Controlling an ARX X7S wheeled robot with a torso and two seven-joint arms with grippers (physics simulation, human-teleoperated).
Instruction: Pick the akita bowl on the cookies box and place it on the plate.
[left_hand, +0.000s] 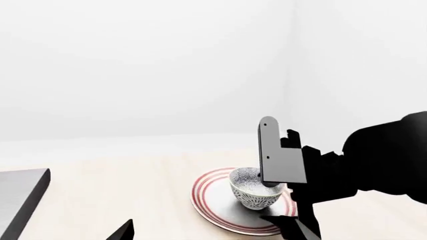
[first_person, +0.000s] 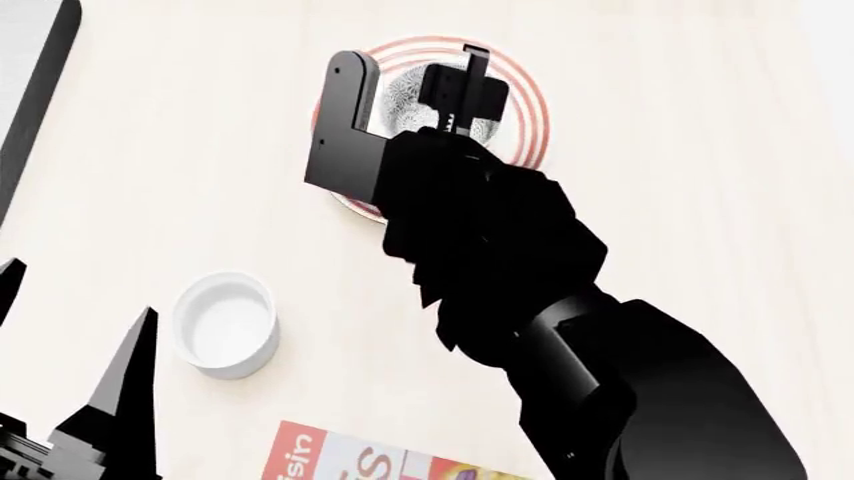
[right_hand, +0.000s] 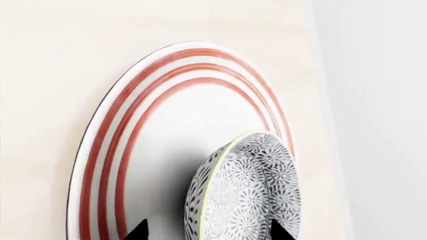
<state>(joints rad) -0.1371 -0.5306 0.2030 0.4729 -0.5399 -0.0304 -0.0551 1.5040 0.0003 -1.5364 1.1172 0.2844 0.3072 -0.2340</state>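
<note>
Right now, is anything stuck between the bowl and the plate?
No. The akita bowl sits right over the plate, inside its red rings, with nothing visible between them. The right end effector is at the bowl's rim.

Pale wooden table (first_person: 694, 150) carries the plate (first_person: 525, 108), white cup (first_person: 224, 324), cookies box (first_person: 360, 462).

Glossy ceramic-looking plate (right_hand: 107, 150) and akita bowl (right_hand: 250, 195) on a pale matt wood-grain table (first_person: 694, 150).

The speckled akita bowl (left_hand: 254, 192) sat upright on the red-ringed plate (left_hand: 211, 206); the cookies box (first_person: 350, 460) lay well apart.
</note>
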